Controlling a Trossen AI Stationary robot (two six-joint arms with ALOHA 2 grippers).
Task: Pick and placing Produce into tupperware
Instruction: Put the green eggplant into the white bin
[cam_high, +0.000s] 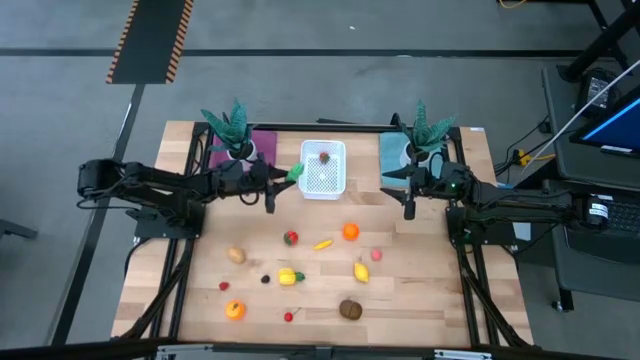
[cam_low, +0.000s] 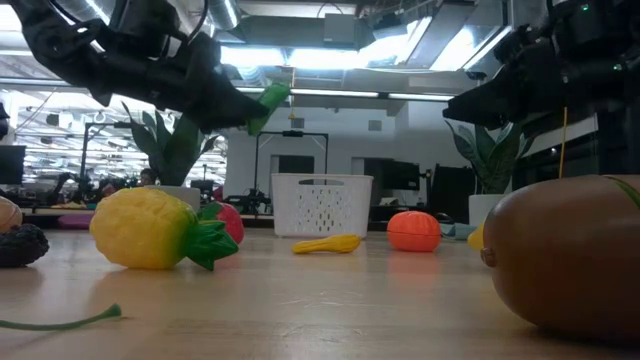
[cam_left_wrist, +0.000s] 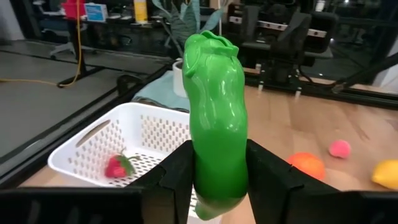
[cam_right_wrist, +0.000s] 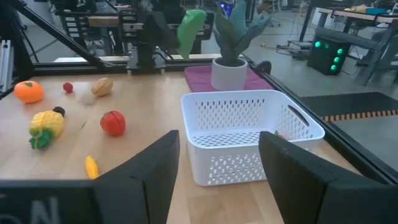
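My left gripper (cam_high: 283, 178) is shut on a green cucumber (cam_left_wrist: 214, 106) just left of the tupperware, a white perforated tub (cam_high: 323, 168) at the table's far middle. One red strawberry (cam_left_wrist: 117, 167) lies in the tub. My right gripper (cam_right_wrist: 219, 149) stands open to the right of the tub, level, with nothing between its fingers. More produce lies loose on the near half of the table: an orange (cam_high: 351, 231), a banana (cam_high: 323, 243), a lemon (cam_high: 361, 271), a kiwi (cam_high: 350, 309) and a potato (cam_high: 236, 255). My left gripper pinches the cucumber's rear part (cam_left_wrist: 205, 171) between its two fingers. The fingers come about level from the table's left and lie along it. The cucumber sticks out past the fingertips toward the tub, its free end (cam_low: 270, 100) tilted up, lifted clear of the table.
Two teal spiky plants in white pots (cam_high: 232, 132) (cam_high: 425, 135) stand on a purple mat (cam_high: 262, 142) and a teal mat (cam_high: 390, 158) on either side of the tub. A second orange (cam_high: 234, 310) and small red pieces lie near the front edge.
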